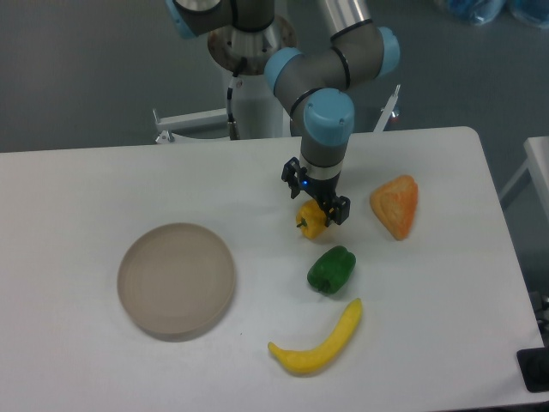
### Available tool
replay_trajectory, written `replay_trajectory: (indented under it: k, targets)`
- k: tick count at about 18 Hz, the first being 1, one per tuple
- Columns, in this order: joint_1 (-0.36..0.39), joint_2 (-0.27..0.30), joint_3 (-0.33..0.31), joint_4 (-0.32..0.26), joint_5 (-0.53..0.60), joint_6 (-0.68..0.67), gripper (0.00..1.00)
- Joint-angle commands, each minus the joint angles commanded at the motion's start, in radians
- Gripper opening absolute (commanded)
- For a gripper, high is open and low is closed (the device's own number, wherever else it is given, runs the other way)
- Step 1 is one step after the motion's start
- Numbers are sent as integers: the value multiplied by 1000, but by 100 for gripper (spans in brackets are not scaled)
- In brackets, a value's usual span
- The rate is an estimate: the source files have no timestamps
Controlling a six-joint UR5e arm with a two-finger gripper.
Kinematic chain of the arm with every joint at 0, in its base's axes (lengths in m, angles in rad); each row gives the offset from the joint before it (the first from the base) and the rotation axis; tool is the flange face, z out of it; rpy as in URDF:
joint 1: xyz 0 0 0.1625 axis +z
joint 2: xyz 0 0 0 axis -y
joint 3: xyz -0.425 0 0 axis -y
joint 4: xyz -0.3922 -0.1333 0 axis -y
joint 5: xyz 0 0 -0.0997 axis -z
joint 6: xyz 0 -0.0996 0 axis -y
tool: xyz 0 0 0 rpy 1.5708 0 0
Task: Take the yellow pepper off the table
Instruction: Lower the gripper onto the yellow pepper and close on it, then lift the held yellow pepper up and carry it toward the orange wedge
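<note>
The small, lobed yellow-orange bell pepper (310,221) sits on the large white table (77,197), at twelve o'clock from the green pepper (331,269). The black two-finger gripper (316,209) is down over it, fingers spread to either side; whether they touch it, I cannot tell. It looks light, smooth and rounded, probably slippery, so a grip across the widest lobes below the stem seems safest.

Round tan plate (176,279) left; green pepper (331,269), banana (318,342), orange wedge (396,205) right.

Glossy yellow pepper (312,221); matt white table (86,223); rough-textured orange wedge (396,206).
</note>
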Motion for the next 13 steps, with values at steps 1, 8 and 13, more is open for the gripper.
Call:
replay_trajectory:
  k: [1,8,13]
  targets:
    - [3,0,2,-2,2,2,64]
    - [55,8,49,-20,2,6,3]
    - [107,2,149,-119,11,11,3]
